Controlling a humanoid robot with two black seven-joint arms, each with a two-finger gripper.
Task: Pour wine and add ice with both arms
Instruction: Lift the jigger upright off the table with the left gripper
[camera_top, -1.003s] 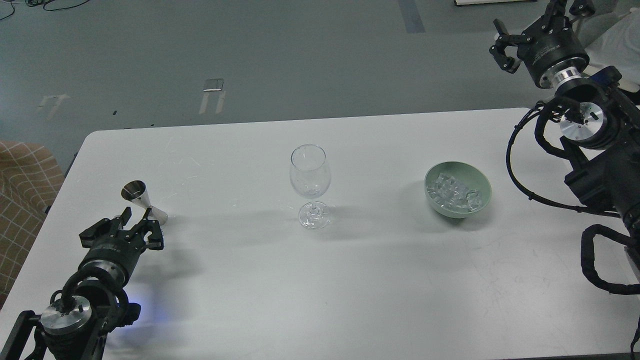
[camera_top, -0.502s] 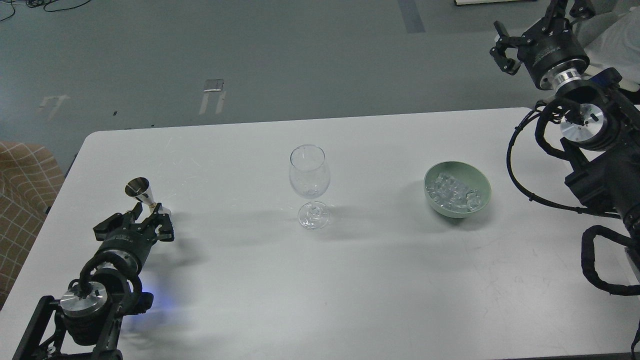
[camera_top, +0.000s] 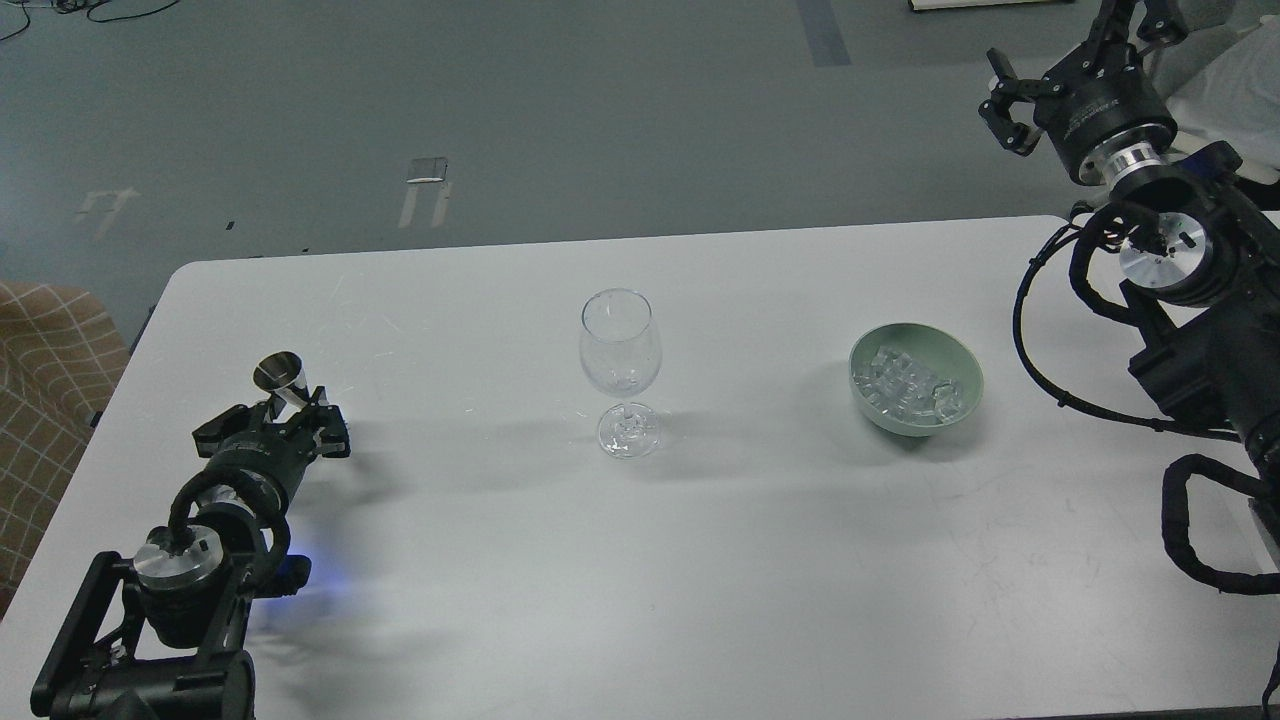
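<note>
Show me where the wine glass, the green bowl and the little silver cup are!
wine glass (camera_top: 620, 345), head view, on the middle of its clear bowl.
green bowl (camera_top: 968, 370), head view, on its right inner wall.
silver measuring cup (camera_top: 279, 372), head view, on its open top cone.

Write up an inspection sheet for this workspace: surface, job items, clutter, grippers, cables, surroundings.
Surface: white table, faint scuffs.
Job's things: empty-looking wine glass upright mid-table; green bowl of ice cubes to its right; steel jigger near the left edge.
Clutter: nothing seen.
Grippers: left gripper around the jigger's lower half, closure unclear; right gripper raised beyond the table's far right corner, fingers spread, empty.
Cables: black looms looped on the right arm; loose leads on the floor, top left.
Surroundings: grey floor with tape marks; checked fabric at left.
</note>
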